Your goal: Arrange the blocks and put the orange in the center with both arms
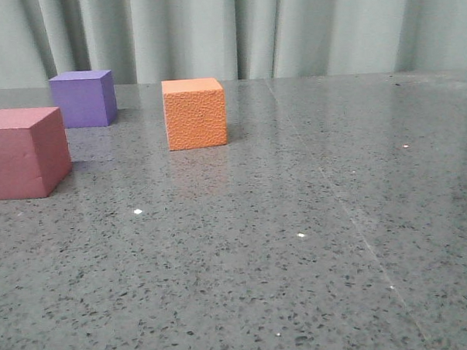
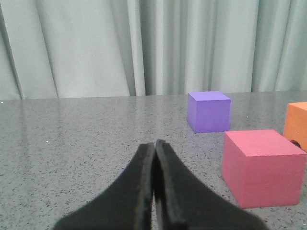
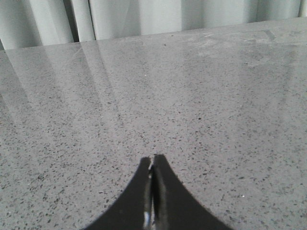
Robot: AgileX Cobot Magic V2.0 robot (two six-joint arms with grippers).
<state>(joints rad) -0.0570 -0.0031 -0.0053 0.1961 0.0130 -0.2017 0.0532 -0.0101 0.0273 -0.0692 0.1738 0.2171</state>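
Three foam cubes rest on the speckled grey table [image 1: 298,242]. The pink-red block [image 1: 23,151] is at the left edge, the purple block [image 1: 83,98] farther back behind it, and the orange block [image 1: 194,113] to their right. No gripper shows in the front view. In the left wrist view my left gripper [image 2: 154,143] is shut and empty, with the pink-red block [image 2: 263,166] ahead to one side, the purple block [image 2: 208,111] beyond and the orange block [image 2: 296,124] cut by the frame edge. My right gripper [image 3: 152,158] is shut and empty over bare tabletop.
A pale grey-green curtain [image 1: 250,31] hangs along the table's far edge. The right wrist view holds only tabletop [image 3: 192,96] and curtain.
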